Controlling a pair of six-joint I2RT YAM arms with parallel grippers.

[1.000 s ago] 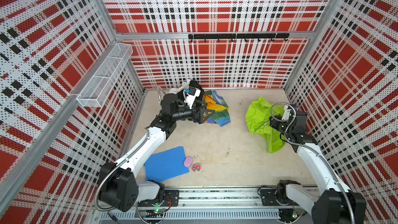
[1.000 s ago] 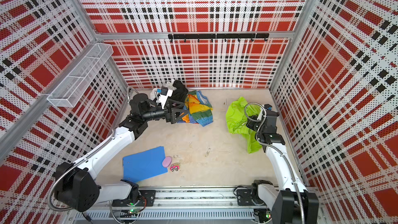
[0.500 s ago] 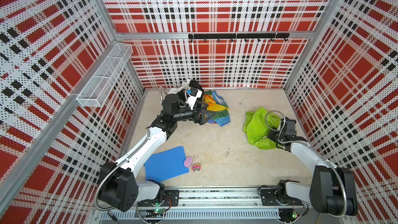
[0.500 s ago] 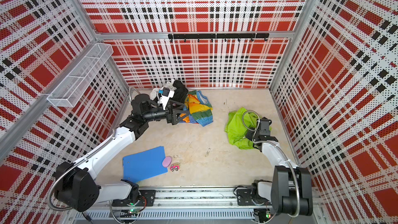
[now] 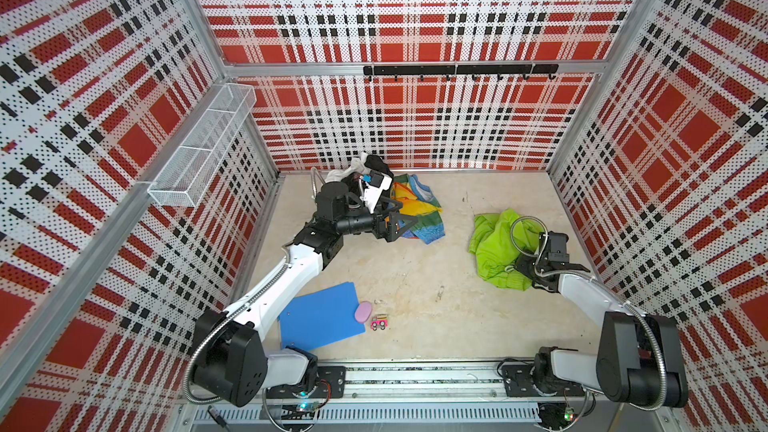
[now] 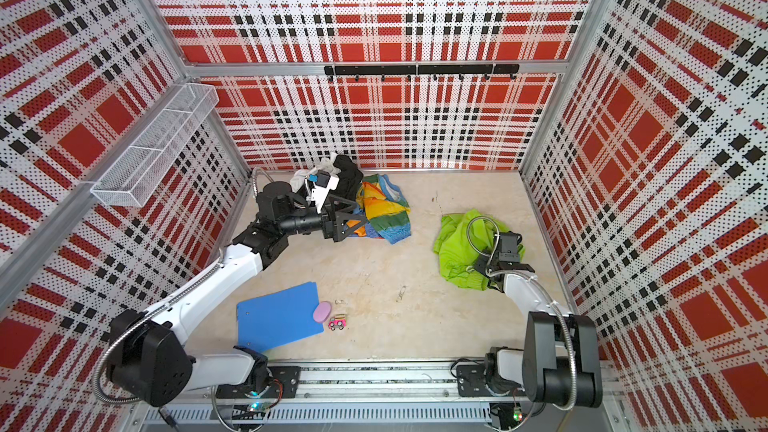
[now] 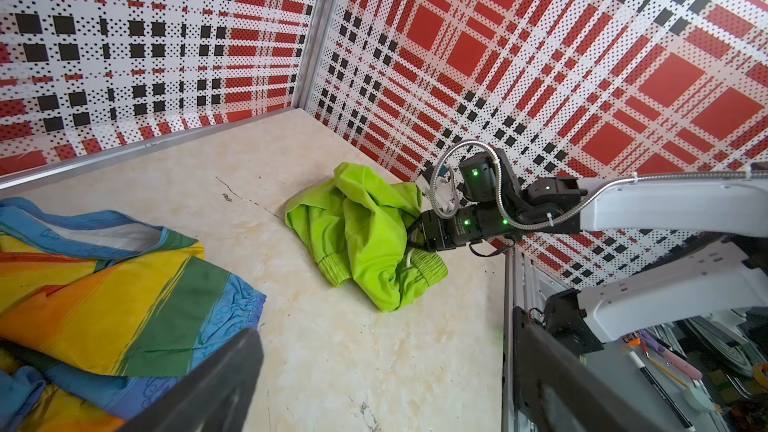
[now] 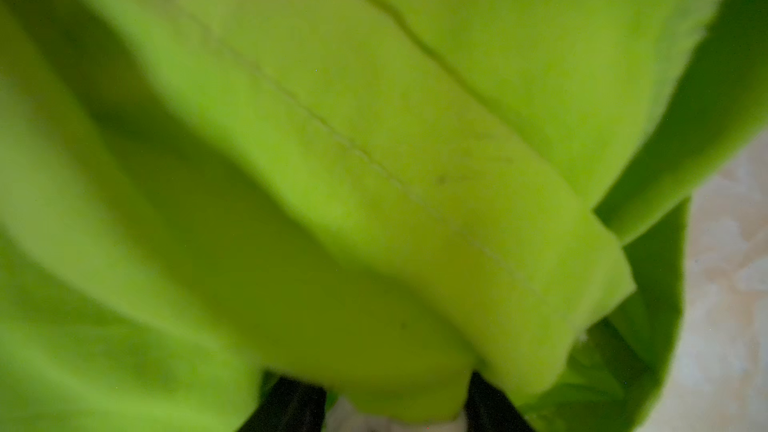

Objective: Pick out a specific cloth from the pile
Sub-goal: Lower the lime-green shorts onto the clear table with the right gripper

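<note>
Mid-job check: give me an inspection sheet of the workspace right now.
Surface: beige table, faint marks.
Job's things: lime-green cloth crumpled at right, apart from pile at back left.
Clutter: blue board, pink oval, toy car near front.
Grippers: left gripper open, at the pile's near edge; right gripper buried in cloth, grip unclear.
Cables: conduit loop arches over cloth.
Surroundings: plaid walls, wire basket left, hook rail back.

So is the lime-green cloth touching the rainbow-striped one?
Apart. In both top views bare floor separates the lime-green cloth from the rainbow-striped cloth, and the left wrist view shows the same gap.
</note>
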